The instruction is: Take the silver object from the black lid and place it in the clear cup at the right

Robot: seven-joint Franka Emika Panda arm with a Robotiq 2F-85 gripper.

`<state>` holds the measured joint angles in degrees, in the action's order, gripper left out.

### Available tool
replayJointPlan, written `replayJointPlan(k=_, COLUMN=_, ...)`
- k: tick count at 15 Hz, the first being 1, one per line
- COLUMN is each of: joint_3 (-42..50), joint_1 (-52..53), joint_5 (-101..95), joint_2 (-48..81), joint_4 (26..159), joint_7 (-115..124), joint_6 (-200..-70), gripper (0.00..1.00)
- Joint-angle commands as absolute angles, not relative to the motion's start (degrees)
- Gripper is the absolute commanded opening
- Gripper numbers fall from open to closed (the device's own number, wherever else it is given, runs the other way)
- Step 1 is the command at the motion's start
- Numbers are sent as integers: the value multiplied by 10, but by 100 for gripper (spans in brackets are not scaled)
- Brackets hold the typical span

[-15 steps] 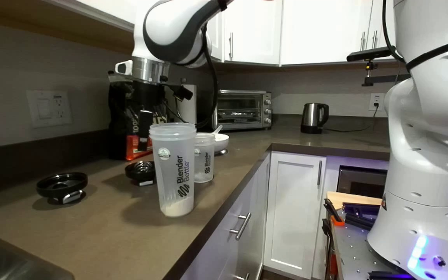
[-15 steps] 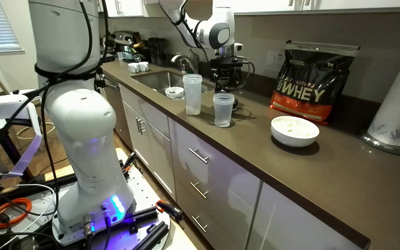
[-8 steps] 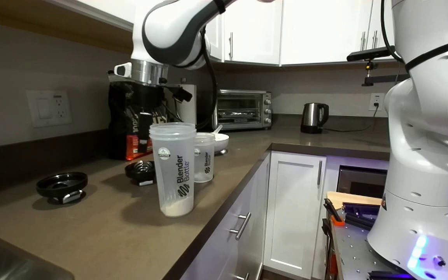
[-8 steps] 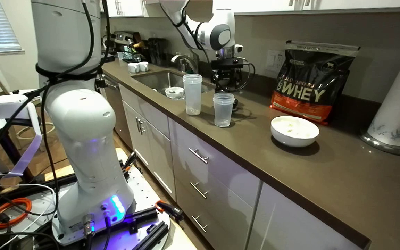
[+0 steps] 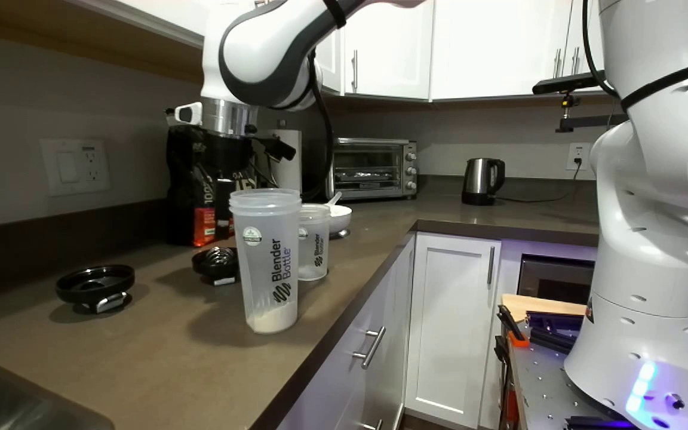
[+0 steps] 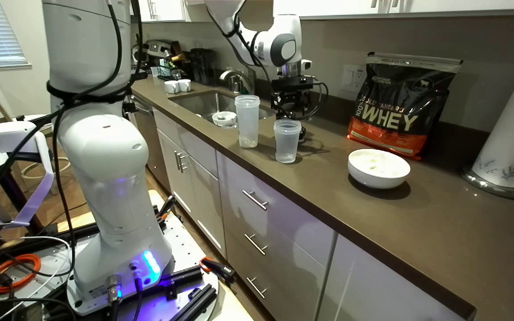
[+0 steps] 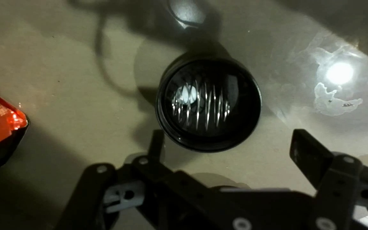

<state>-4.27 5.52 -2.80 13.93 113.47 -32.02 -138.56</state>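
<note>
The silver object, a wire whisk ball (image 7: 200,108), lies in an upturned black lid (image 7: 209,145) on the counter. In an exterior view the ball (image 5: 221,255) and lid (image 5: 215,272) stand behind the big printed cup. My gripper (image 7: 228,137) is open and empty, with fingers wide apart, above the counter near the lid. In an exterior view the gripper (image 6: 292,104) hangs over the lid, which is mostly hidden behind the clear cup. The smaller clear cup (image 6: 286,142) stands upright and open; it also shows, partly hidden, in an exterior view (image 5: 315,245).
The bigger printed cup (image 5: 269,263), with white powder at its bottom, stands near the counter edge. A second black lid (image 5: 96,283) lies further off. A whey bag (image 6: 395,107), a white bowl (image 6: 378,171), a paper towel roll (image 6: 509,138) and a sink (image 6: 203,100) are around.
My arm and gripper have lowered slightly toward the counter near the black lid. The cups, lids and whisk ball have not moved.
</note>
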Motion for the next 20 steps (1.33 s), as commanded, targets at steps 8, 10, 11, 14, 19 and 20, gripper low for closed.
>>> replayJointPlan(k=8, joint_3=-52, joint_1=46, joint_5=-60, joint_2=157, joint_4=1135, joint_7=-308, joint_6=-1396, gripper=100)
replayJointPlan(k=10, joint_3=-53, joint_1=46, joint_5=-61, joint_2=158, joint_4=1135, joint_7=-308, joint_6=-1396, gripper=100)
replayJointPlan(k=11, joint_3=-53, joint_1=46, joint_5=-62, joint_2=159, joint_4=1135, joint_7=-308, joint_6=-1397, gripper=100)
replayJointPlan(k=14, joint_3=-54, joint_1=47, joint_5=-65, joint_2=160, joint_4=1135, joint_7=-305, joint_6=-1398, gripper=95)
replayJointPlan(k=19, joint_3=-57, joint_1=50, joint_5=-70, joint_2=154, joint_4=1138, joint_7=-301, joint_6=-1393, gripper=100)
replayJointPlan(k=20, joint_3=-59, joint_1=50, joint_5=-70, joint_2=150, joint_4=1139, joint_7=-302, joint_6=-1390, gripper=100)
